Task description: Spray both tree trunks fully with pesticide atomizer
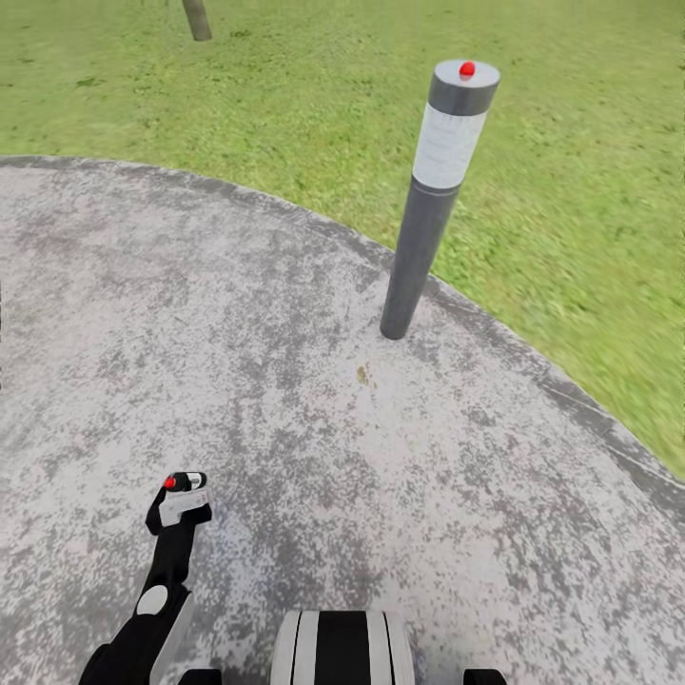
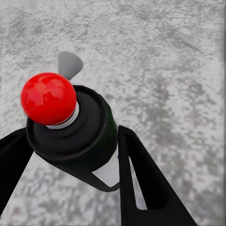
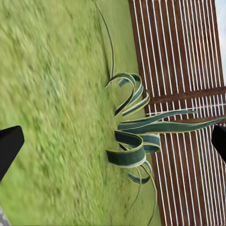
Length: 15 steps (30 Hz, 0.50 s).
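Nearest to the robot, the left hand is seen low over the paved floor, and it is closed around the spray bottle. In the left wrist view the dark body of the bottle is pressed between the two black fingers, with the red spot on top and a piece of the white label below. The bottle is held roughly upright and clear of the floor, probably so that it can be carried without slipping and the nozzle kept ready for aiming. So the picking up is judged to be done, and no white droplets are seen anywhere yet.

In the right wrist view the right hand is stretched wide, with nothing between its fingertips. It is pointed at the grass, a striped leafy plant and the brown slat fence.

Farther ahead, a grey lamp post stands at the edge of the paving; it is not a tree. Beyond it lies the lawn, and at the far top a thin piece of grey-brown trunk is seen. It may be one of the trees, but too little is shown to be sure. A drive over the grass is thought necessary before spraying.
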{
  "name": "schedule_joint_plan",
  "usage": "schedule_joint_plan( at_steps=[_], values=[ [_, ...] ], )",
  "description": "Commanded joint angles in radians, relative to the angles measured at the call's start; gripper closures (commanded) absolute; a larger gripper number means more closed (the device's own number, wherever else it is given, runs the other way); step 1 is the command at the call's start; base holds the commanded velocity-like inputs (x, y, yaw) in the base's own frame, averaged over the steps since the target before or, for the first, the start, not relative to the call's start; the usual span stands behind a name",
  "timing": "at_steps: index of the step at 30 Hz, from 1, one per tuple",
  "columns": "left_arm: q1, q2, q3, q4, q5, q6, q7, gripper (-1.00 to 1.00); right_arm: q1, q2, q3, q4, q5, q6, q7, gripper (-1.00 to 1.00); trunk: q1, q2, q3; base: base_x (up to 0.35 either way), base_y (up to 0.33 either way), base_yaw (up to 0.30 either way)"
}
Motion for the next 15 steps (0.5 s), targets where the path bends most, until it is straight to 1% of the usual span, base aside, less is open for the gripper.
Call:
schedule_joint_plan(
  at_steps=[1,9,11,12,13,14,15],
  values=[
    [0.0,0.0,-0.002,0.002,0.003,-0.002,0.003,1.0,-0.001,0.0,-0.002,0.001,-0.001,-0.007,0.001,-1.0,-0.001,0.0,0.004,0.0,0.0,0.0],
    [0.0,-0.001,-0.002,0.007,0.002,0.008,0.002,1.0,-0.001,0.001,-0.002,0.001,-0.011,-0.007,0.011,-1.0,-0.004,0.002,0.034,0.0,0.0,0.0],
    [0.0,-0.001,-0.002,0.007,0.001,0.01,0.001,1.0,-0.001,0.002,-0.002,0.0,-0.013,-0.007,0.024,-1.0,-0.005,0.002,0.042,0.0,0.0,0.0],
    [0.0,-0.001,-0.002,0.007,0.001,0.015,0.001,1.0,-0.001,0.002,-0.002,0.0,-0.013,-0.006,0.041,-1.0,-0.006,0.003,0.046,0.0,0.0,0.0],
    [0.0,-0.001,-0.002,0.007,0.001,0.023,0.001,1.0,-0.001,0.003,-0.002,0.0,-0.013,-0.006,0.051,-1.0,-0.006,0.003,0.05,0.0,0.0,0.0],
    [0.0,-0.001,-0.003,0.006,0.001,0.074,0.001,1.0,-0.001,0.003,-0.003,0.0,-0.014,-0.005,0.08,-1.0,-0.006,0.003,0.054,0.0,0.0,0.0],
    [0.0,-0.001,-0.003,0.005,0.001,0.095,0.001,1.0,-0.001,0.003,-0.003,0.0,-0.014,-0.005,0.087,-1.0,-0.007,0.003,0.058,0.0,0.0,0.0]
  ],
)
